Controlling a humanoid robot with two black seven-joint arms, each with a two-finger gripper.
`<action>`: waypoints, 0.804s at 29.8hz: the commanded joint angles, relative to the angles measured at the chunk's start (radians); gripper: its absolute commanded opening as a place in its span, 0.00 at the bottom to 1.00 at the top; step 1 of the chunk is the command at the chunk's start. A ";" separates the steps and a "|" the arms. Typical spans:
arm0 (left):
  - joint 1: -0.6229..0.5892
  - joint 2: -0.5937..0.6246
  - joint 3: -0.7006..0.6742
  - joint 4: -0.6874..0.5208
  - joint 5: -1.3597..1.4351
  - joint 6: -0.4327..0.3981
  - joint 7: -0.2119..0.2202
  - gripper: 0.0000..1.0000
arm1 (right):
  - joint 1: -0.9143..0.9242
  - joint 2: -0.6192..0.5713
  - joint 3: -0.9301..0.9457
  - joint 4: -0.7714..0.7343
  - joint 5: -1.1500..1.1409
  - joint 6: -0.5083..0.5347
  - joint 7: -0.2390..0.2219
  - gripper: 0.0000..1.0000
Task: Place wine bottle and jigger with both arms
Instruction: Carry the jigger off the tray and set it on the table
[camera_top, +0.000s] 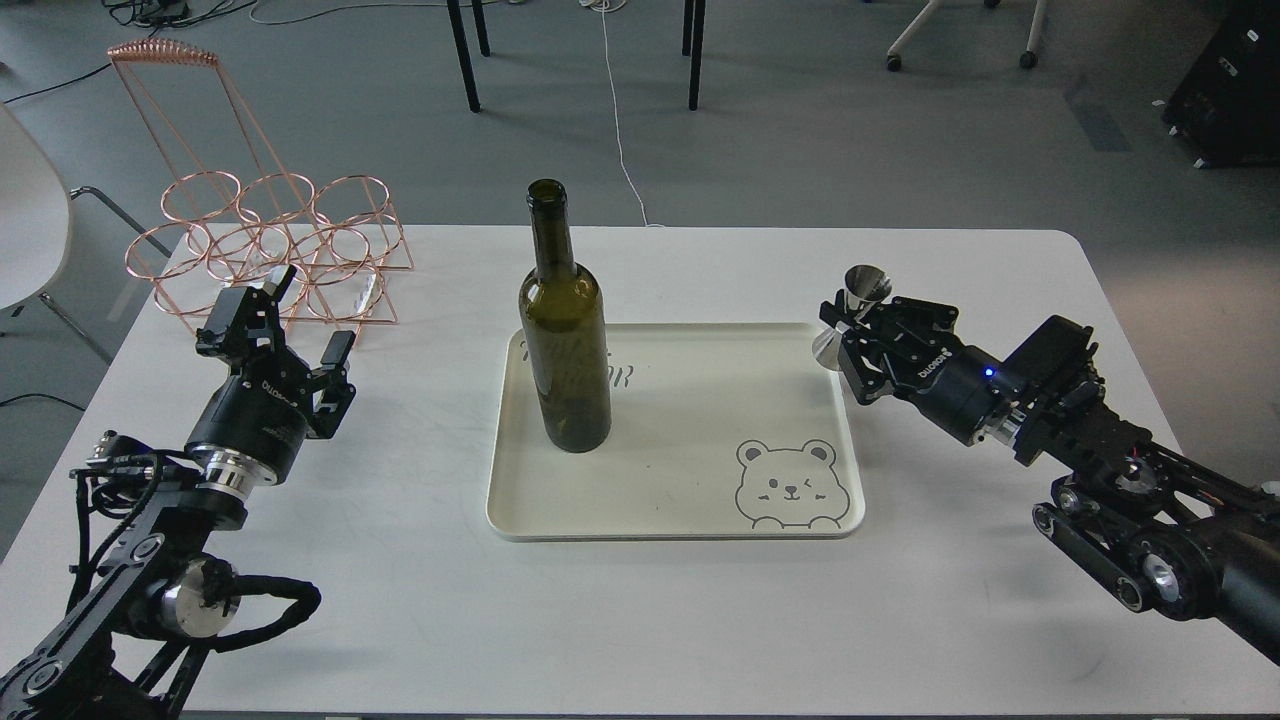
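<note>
Bottle (565, 340) upright on tray (680, 520), unlabelled; L tool (305, 318) wide; R tool (838, 322) gripping jigger (858, 302).

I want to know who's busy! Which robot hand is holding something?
The right gripper is the busy one: it is shut on the shiny jigger. The left gripper is open and holds nothing.

Left claw (310, 315) open and empty, fingers forward; right claw (838, 322) clamped, arm angled inward.
</note>
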 joint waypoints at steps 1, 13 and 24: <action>0.001 -0.003 0.000 -0.007 0.000 0.000 0.000 0.98 | -0.041 -0.073 0.001 -0.014 0.117 0.000 0.000 0.16; 0.001 -0.002 0.002 -0.011 0.000 0.000 0.000 0.98 | -0.101 -0.073 -0.015 -0.148 0.191 0.000 0.000 0.16; 0.001 -0.003 0.000 -0.015 0.000 0.000 0.000 0.98 | -0.098 -0.052 -0.045 -0.177 0.191 0.000 0.000 0.19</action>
